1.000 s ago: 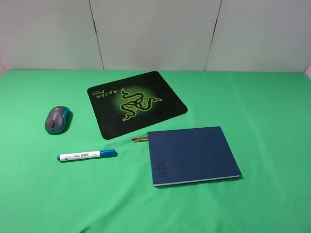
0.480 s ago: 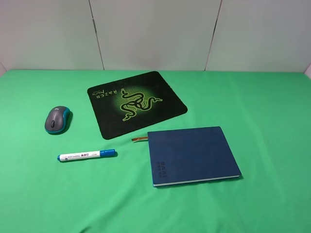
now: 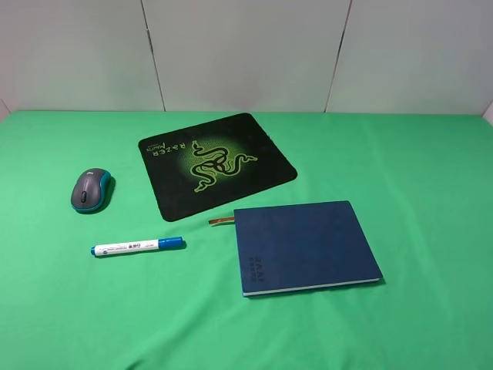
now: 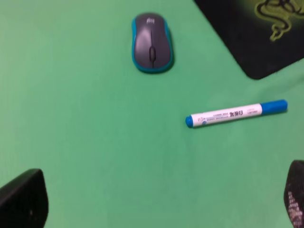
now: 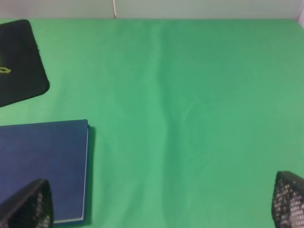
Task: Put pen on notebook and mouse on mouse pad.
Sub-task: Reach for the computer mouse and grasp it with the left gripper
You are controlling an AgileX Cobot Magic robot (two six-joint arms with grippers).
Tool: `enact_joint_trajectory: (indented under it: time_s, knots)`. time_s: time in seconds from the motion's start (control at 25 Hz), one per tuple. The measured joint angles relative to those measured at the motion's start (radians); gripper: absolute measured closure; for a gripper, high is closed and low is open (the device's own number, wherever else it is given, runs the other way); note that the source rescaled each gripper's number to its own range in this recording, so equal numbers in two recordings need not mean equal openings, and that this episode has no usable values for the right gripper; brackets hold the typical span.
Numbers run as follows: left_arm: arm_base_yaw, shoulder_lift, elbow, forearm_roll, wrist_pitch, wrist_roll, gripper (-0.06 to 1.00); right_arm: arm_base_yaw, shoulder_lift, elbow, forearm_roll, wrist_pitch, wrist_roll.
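The pen (image 3: 137,247) lies on the green cloth at the front left, blue cap toward the notebook; it also shows as the pen (image 4: 236,113). The grey, teal-sided mouse (image 3: 91,190) sits behind it, left of the mouse pad (image 3: 216,163), and appears again as the mouse (image 4: 152,42). The navy notebook (image 3: 304,245) lies closed at the front centre, also seen as the notebook (image 5: 42,166). No arm reaches into the high view. My left gripper (image 4: 156,209) hangs open above the cloth, short of pen and mouse. My right gripper (image 5: 161,209) is open, off the notebook's right edge.
A green cloth (image 3: 416,177) covers the whole table. Pale wall panels (image 3: 246,54) stand right behind its far edge. A brownish ribbon (image 3: 222,220) sticks out of the notebook toward the mouse pad. A mouse pad corner (image 5: 19,61) shows in the right wrist view.
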Motion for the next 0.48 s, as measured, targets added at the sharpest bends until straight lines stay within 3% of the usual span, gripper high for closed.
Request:
enact_joint_trajectory:
  time_s: [0.48]
  knots:
    - [0.000,0.554,-0.135,0.019,-0.073,-0.004,-0.06,0.000,0.000,0.000,0.000,0.000,0.000]
